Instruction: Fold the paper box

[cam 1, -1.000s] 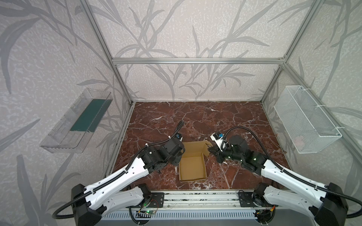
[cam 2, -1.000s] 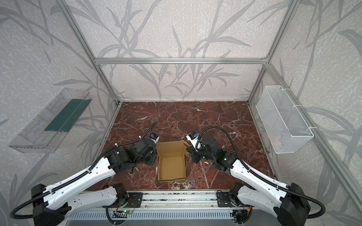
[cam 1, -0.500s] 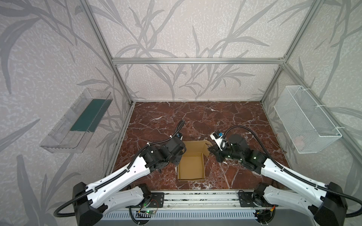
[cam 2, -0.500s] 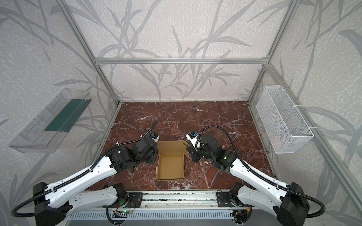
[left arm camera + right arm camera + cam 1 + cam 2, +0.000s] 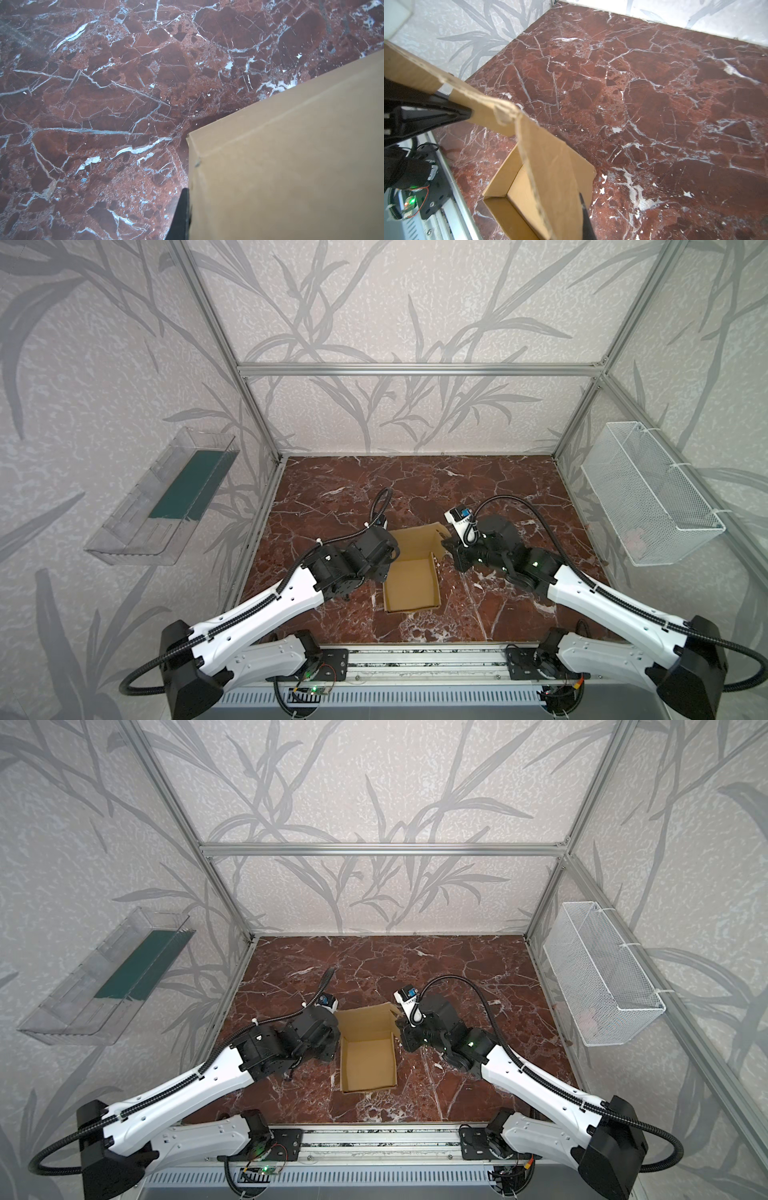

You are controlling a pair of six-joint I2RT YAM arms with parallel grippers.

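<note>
So, where is the paper box seen? — Desk

It is pictured near the front middle of the red marble table in both top views. It is set up as a shallow open tray, with its lid panel raised at the far end. — Field

And how are the arms placed? — Desk

The left gripper is shown at the left edge of the raised lid and the right gripper at its right edge, so the lid is flanked on both sides. — Field

Is anything gripped? — Desk

The left gripper's jaws are pressed together on the lid's cardboard. In the right wrist view its black fingertips are seen pinched on the panel's upper edge. In the left wrist view one dark finger is seen lying along a cardboard edge, the other being hidden behind the sheet. The right gripper is likewise closed on a side flap of the lid. One finger is visible against the flap's outer face, and the rest is covered by cardboard. — Field

What else is framed? — Desk

A clear plastic bin is mounted on the left wall and a white wire basket on the right wall, both well apart from the box. — Field
</note>
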